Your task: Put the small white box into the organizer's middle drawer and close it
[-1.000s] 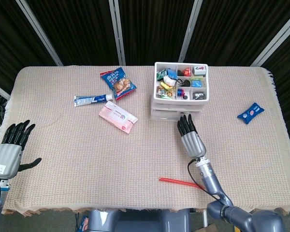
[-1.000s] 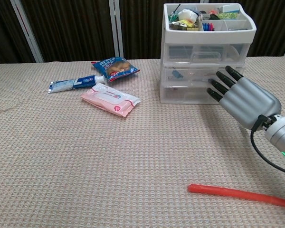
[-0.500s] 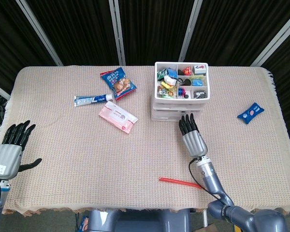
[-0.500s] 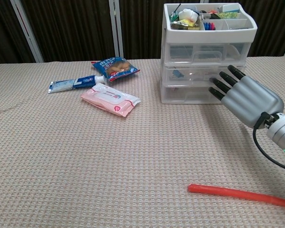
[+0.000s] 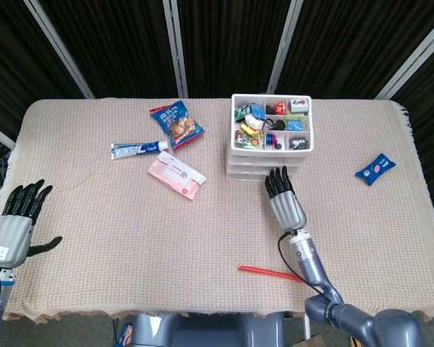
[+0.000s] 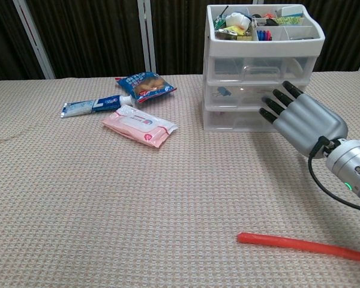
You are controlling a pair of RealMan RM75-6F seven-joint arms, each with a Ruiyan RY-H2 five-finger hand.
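The right robot hand [image 6: 300, 117] is flat with fingers extended, holding nothing, fingertips at the organizer's [image 6: 263, 66] middle drawer [image 6: 243, 93] near the tabletop's [image 5: 94, 217] far edge. The left robot hand [image 5: 14, 224] hangs spread and empty at the near left corner; I cannot tell where the small white box is

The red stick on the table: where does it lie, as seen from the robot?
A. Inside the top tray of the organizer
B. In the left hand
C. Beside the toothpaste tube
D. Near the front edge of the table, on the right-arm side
D: the red stick lies flat on the cloth near the front edge, beside the right arm, with the right hand further in, held up in front of the organizer.
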